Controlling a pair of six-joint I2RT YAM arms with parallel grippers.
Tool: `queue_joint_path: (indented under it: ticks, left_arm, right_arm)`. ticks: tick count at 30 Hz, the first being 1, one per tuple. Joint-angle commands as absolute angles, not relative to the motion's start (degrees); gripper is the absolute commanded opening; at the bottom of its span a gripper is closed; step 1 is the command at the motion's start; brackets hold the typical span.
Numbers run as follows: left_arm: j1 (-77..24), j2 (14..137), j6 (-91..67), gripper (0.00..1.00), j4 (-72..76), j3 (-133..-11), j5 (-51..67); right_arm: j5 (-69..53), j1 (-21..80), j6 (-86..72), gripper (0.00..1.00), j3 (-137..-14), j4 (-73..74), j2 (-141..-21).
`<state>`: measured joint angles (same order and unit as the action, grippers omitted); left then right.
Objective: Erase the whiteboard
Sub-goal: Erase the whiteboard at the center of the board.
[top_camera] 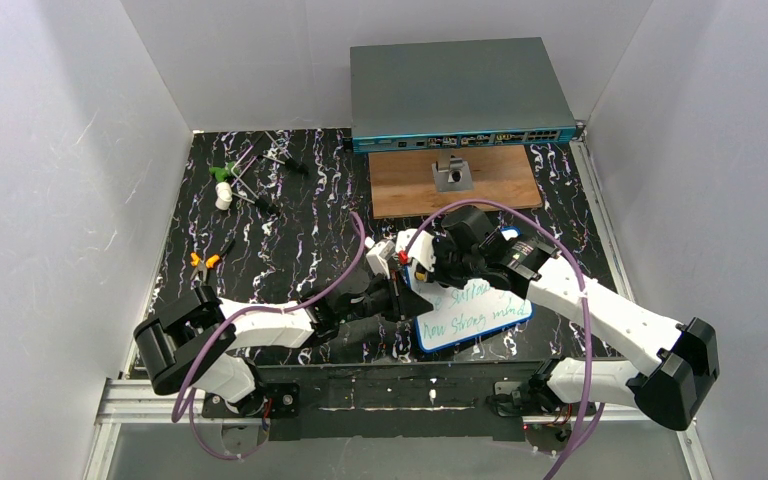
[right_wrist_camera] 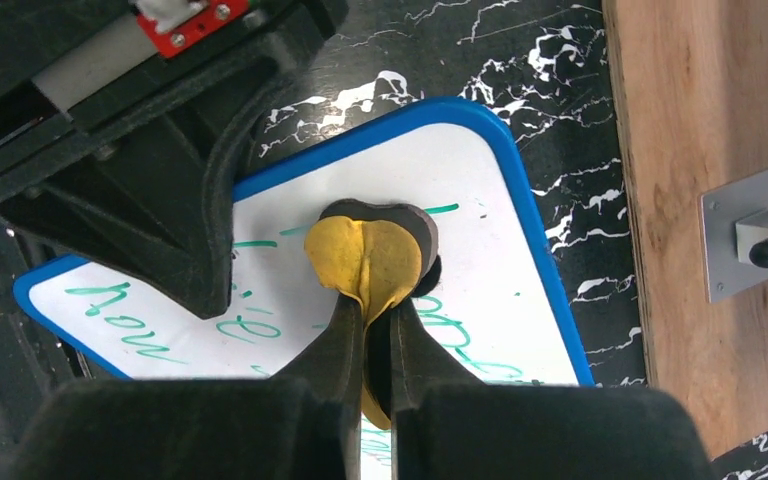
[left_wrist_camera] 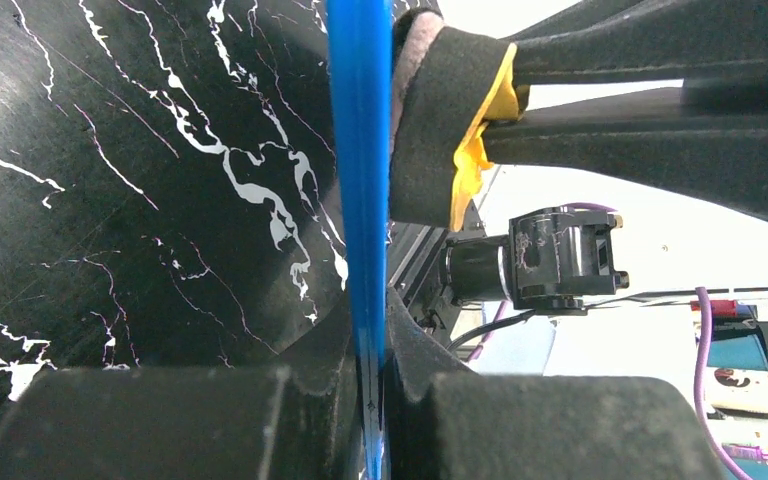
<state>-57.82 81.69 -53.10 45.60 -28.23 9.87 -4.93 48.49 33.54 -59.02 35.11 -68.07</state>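
Right gripper (right_wrist_camera: pixel 378 325) clenched on eraser (right_wrist_camera: pixel 365 255) against whiteboard (right_wrist_camera: pixel 480 210), left gripper (left_wrist_camera: pixel 372 350) pinching its rim, edge-on at left wrist.

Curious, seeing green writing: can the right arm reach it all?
Probably not all: the right fingers press the eraser on the whiteboard, but the left fingers, clamping its rim, cover some writing.
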Motion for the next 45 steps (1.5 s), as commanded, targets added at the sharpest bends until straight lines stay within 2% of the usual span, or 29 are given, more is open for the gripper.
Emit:
queue_joint_path:
  ticks: [1, 3, 7, 12, 18, 29, 34, 37, 42, 45]
  left_arm:
    - [-58.3, 80.7, -49.5, 0.00, 46.7, -28.5, 10.4]
    - [-58.3, 80.2, -49.6, 0.00, 45.5, -28.8, 10.1]
    - [-58.3, 80.3, -49.7, 0.00, 45.2, -29.0, 10.1]
    - [-58.3, 80.6, -53.1, 0.00, 46.7, -27.2, 10.5]
    - [-58.3, 81.4, -53.3, 0.00, 46.6, -28.1, 11.5]
    - [-58.4, 81.9, -51.6, 0.00, 44.7, -29.8, 13.6]
    - [-58.4, 80.4, -51.0, 0.00, 44.2, -28.8, 13.9]
    - [-58.4, 80.1, -51.2, 0.00, 44.9, -28.2, 14.0]
    - [-58.4, 81.2, -50.9, 0.00, 45.9, -28.5, 15.7]
    - [-58.4, 81.8, -50.7, 0.00, 45.7, -29.2, 16.8]
  right_arm:
    - [-12.5, 48.3, 38.6, 0.01, -57.6, 40.1, -67.5]
    - [-16.8, 48.3, 40.6, 0.01, -57.4, 43.0, -67.4]
    - [-15.7, 48.3, 39.7, 0.01, -58.1, 42.1, -68.3]
    - [-1.8, 47.1, 31.0, 0.01, -59.3, 31.9, -69.3]
    - [2.1, 46.0, 27.6, 0.01, -62.8, 30.9, -71.6]
    - [-15.4, 51.4, 33.9, 0.01, -64.5, 40.6, -73.4]
    - [-2.2, 49.8, 27.7, 0.01, -64.9, 32.9, -75.6]
    - [1.7, 46.7, 24.8, 0.01, -66.1, 31.3, -76.1]
    - [2.5, 45.6, 24.9, 0.01, -64.4, 30.4, -74.9]
    - [-4.9, 45.7, 27.3, 0.01, -65.6, 35.3, -75.6]
